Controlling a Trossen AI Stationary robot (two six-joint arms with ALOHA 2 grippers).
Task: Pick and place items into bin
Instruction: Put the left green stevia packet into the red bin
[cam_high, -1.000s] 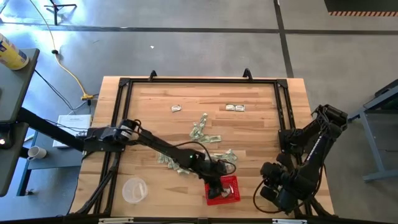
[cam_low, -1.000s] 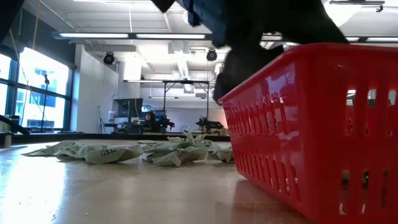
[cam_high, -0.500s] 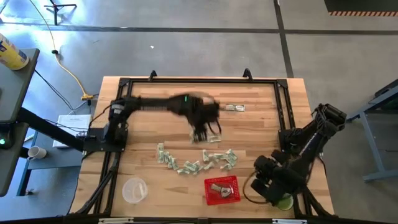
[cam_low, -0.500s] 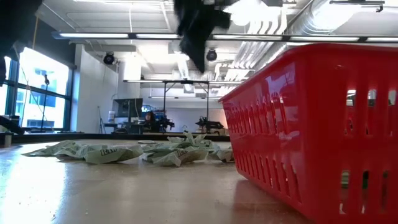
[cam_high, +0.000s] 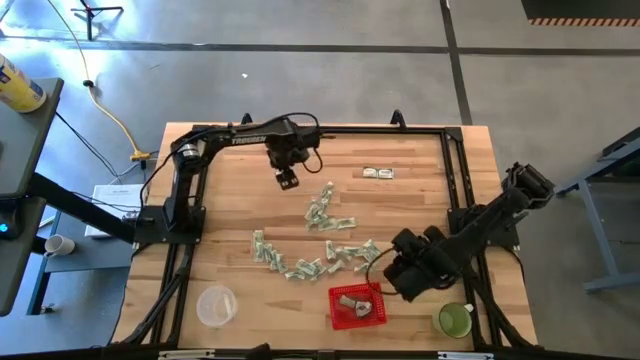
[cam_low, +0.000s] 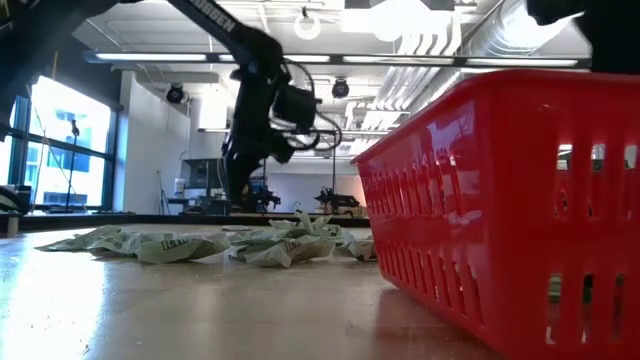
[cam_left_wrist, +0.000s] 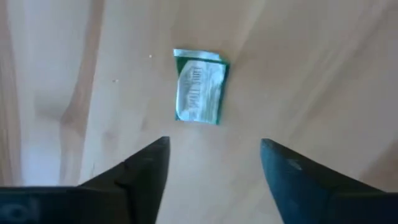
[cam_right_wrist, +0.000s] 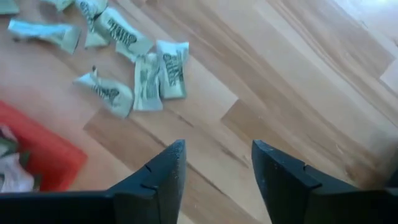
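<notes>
The left gripper (cam_high: 288, 180) has swung away from the red basket (cam_high: 357, 306) at the bottom middle up to the top, and hangs wide open and empty over one lone wrapped candy (cam_left_wrist: 199, 94), so that candy probably gets grabbed next.

Both arms are matte black, built of slim tubular links joined by chunky rounded housings. The left arm (cam_high: 235, 133) carries white lettering along its upper link and thin black cables looping near its wrist. The right arm (cam_high: 470, 235) looks bulkier, with blocky joints.
</notes>
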